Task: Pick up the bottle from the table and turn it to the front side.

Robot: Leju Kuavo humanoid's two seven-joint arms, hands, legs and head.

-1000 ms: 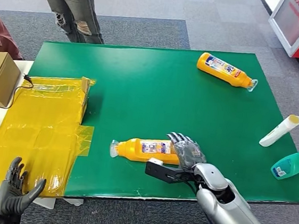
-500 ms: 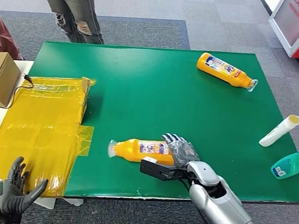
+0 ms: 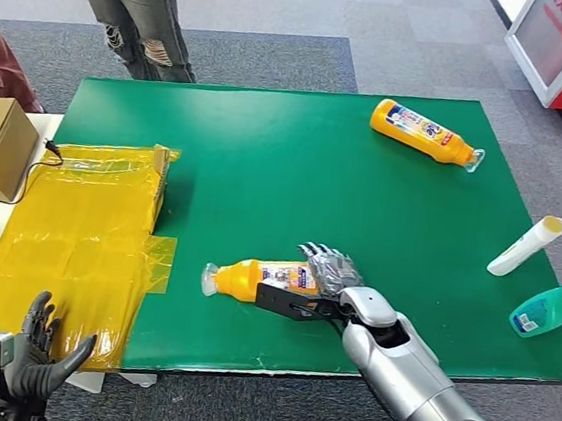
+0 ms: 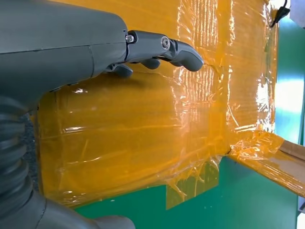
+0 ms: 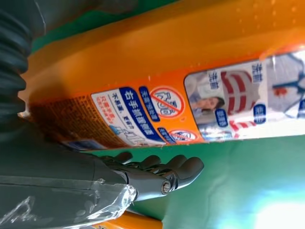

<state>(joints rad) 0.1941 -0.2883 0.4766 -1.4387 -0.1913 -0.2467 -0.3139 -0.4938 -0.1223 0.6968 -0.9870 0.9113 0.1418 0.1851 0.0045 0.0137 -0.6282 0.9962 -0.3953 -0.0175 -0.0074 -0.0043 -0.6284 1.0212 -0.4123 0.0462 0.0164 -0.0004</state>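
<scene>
The orange bottle (image 3: 267, 278) lies on its side near the front edge of the green table (image 3: 268, 159), cap pointing toward the yellow wrapped package (image 3: 70, 239), w/ the right hand (image 3: 324, 280) at its base end: fingers draped over the far side, thumb stretched along the near side, so it's cupping the body but I can't tell if the grip is actually tight yet. To do this well, I'd close firmly around the base before lifting, then roll the wrist so the main label faces fwd, since the wrist view shows small-print back text. Right arm reaches in low from the front edge; left hand (image 3: 34, 356) hovers over the front end of the yellow package w/ fingers spread, holding nothing.
</scene>
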